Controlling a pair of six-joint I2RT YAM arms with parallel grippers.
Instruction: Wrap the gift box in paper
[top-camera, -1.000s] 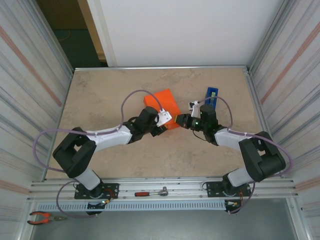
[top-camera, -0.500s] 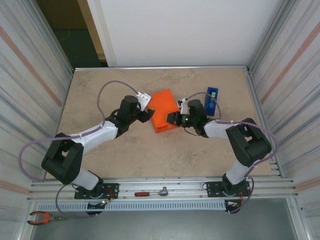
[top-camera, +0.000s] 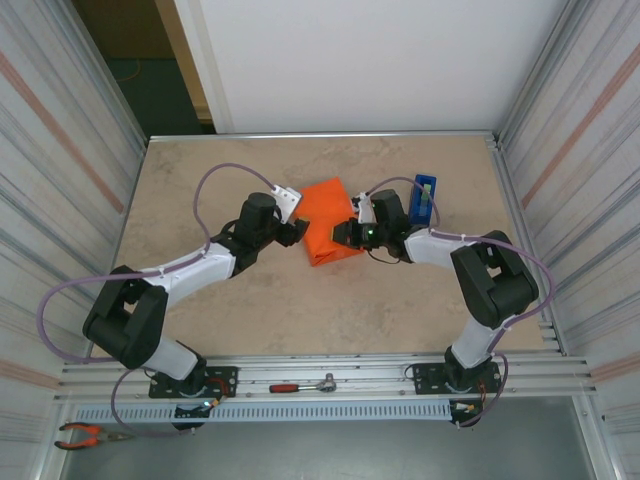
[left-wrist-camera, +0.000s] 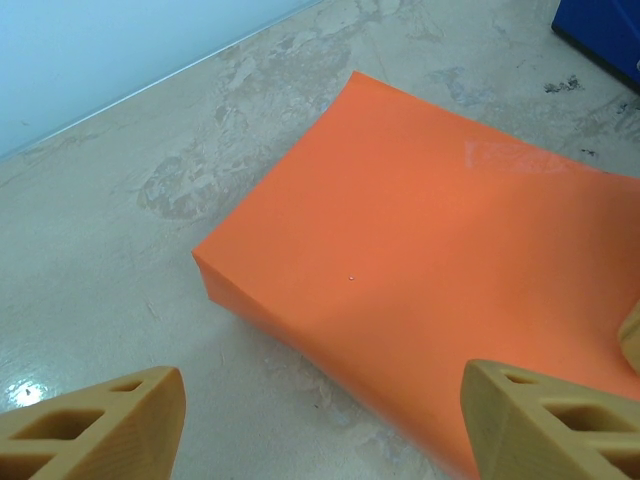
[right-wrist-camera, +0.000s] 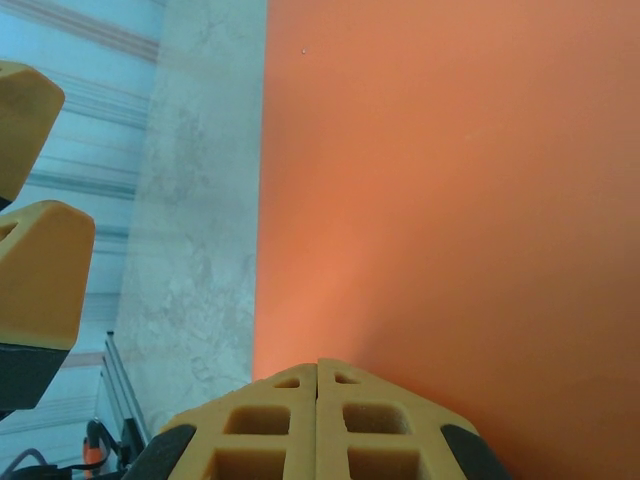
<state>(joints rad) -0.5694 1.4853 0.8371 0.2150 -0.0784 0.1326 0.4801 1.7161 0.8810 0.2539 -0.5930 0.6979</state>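
Top external view: two arms reach from the near edge toward the middle of the surface (top-camera: 200, 190), both bent at the elbow and meeting from opposite sides; the left arm stretches diagonally toward the far right, the right arm folds sharply back toward the left.

The left gripper (top-camera: 297, 232) sits just beside the left edge of the paper (top-camera: 328, 220); in the left wrist view this gripper (left-wrist-camera: 320, 430) is released, its fingers spread well apart with nothing between them and the near corner of the paper (left-wrist-camera: 400, 270) ahead of them.

The right gripper (top-camera: 346, 235) is at the paper's right side; in the right wrist view it (right-wrist-camera: 318, 420) is clenched, pads pressed flat together, over the paper's top face (right-wrist-camera: 450, 200); whether it touches the sheet I cannot tell.

One sheet of paper, folded into a box-shaped parcel, lies at the middle of the surface, a little toward the far edge.

One blue box (top-camera: 424, 198) stands just beyond the right gripper, toward the far right corner, close behind the right wrist.

Two hand tools lie off the near edge: a red-handled driver (top-camera: 303, 385) on the rail between the bases; orange-handled pliers (top-camera: 88, 434) at the near left.
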